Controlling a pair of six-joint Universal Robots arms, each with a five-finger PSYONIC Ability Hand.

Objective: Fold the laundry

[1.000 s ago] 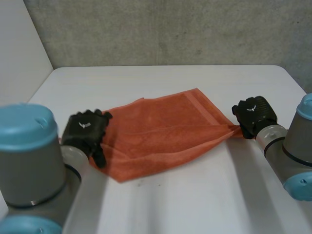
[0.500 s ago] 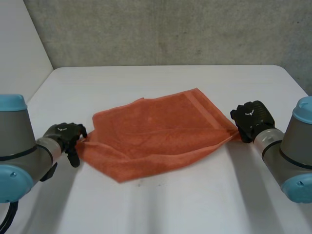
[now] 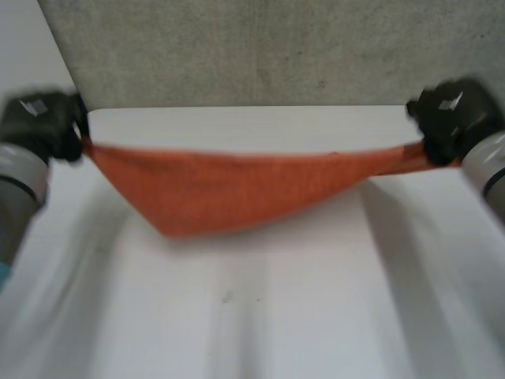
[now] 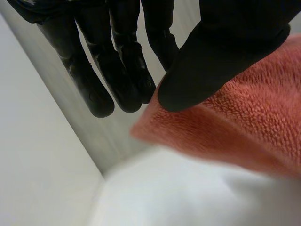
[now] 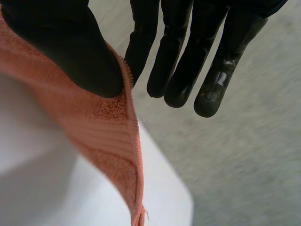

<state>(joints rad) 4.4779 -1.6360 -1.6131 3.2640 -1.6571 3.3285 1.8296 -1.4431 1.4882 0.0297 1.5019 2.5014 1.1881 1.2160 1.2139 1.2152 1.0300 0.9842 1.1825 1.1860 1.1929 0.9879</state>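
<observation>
Slipping looks the main risk: the left hand (image 3: 39, 122), upper left of frame, and the right hand (image 3: 454, 118), upper right, each pinch only a small corner of the orange towel (image 3: 229, 189) between thumb and fingers, and the taut pull between them could tug a corner free. Towel hangs above the white table (image 3: 260, 332), top edge stretched nearly straight across mid-frame, lower part sagging to a point left of centre. Terry pile, banded hem.

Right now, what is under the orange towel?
The towel hangs between the left hand and the right hand, each pinching one end. Under it I see white table; the strip directly behind the cloth is covered.
</observation>
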